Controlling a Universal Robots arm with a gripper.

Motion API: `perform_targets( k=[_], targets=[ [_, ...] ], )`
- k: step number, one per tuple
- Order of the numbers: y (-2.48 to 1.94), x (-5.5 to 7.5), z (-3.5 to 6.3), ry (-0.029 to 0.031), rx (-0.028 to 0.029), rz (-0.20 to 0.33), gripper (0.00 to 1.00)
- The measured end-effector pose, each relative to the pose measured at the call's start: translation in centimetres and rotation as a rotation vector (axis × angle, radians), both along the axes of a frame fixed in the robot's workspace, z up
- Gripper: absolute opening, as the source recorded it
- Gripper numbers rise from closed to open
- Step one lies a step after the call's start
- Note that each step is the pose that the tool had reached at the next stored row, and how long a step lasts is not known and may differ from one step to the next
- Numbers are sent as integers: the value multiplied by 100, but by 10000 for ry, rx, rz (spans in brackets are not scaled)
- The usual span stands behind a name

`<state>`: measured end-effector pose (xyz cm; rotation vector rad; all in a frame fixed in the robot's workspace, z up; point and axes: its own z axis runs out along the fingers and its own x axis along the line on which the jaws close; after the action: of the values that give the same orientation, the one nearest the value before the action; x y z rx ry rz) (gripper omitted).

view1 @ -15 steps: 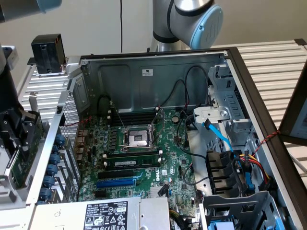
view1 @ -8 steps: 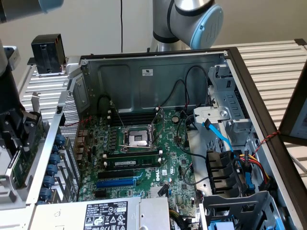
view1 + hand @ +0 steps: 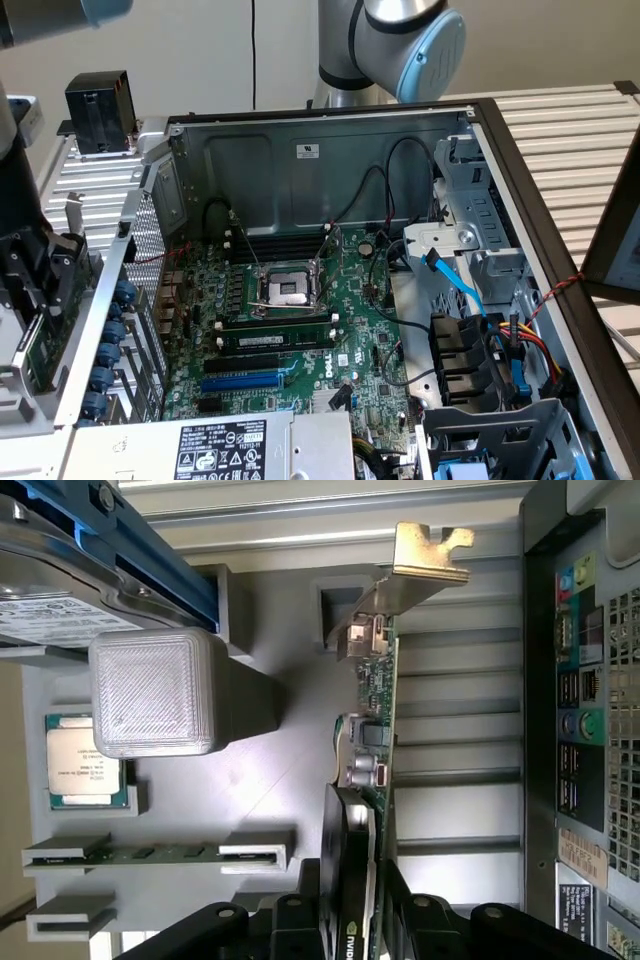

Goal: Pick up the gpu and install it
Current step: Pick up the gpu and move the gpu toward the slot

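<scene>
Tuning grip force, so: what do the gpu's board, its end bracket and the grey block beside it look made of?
gpu board: green circuit laminate, dull, seen edge-on.
bracket: bent sheet metal, yellowish sheen.
grey block: probably printed plastic, matte, fine layer lines on its face.

I see the gripper (image 3: 40, 298) around the graphics card (image 3: 38, 350) at nine o'clock, just outside the open computer case (image 3: 300, 150).

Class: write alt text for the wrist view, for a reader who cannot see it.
The gripper straddles the gpu, edge-on against a grey tray holding a CPU and a memory stick; the case stands beside it.
</scene>
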<state>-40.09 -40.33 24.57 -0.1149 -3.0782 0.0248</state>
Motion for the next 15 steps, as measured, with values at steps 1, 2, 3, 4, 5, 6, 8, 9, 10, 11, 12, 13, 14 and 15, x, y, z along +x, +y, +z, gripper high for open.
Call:
perform_targets(
  k=[1, 2, 3, 4, 5, 6, 8, 9, 10, 11, 12, 13, 14, 15],
  targets=[
    [-1, 0, -1, -1, 16, -82, 36],
    [-2, 0, -1, 0, 27, -164, 36],
    [-4, 0, -1, 1, 37, -237, 36],
    [-8, 0, -2, 3, 49, -301, 36],
    [-14, 0, -2, 7, 65, -354, 36],
    [-20, 0, -2, 16, 91, -393, 36],
    [-33, 0, -3, 48, 165, -421, 36],
    [-40, 0, -4, 64, 219, -428, 36],
    [-46, 0, -5, 83, 281, -435, 36],
    [-50, 0, -5, 102, 347, -443, 36],
    [-56, 0, -5, 117, 403, -449, 36],
    [-62, 0, -5, 127, 446, -452, 36],
    [-64, 0, -4, 136, 473, -452, 36],
    [-65, 0, -4, 141, 493, -454, 36]
  ],
)
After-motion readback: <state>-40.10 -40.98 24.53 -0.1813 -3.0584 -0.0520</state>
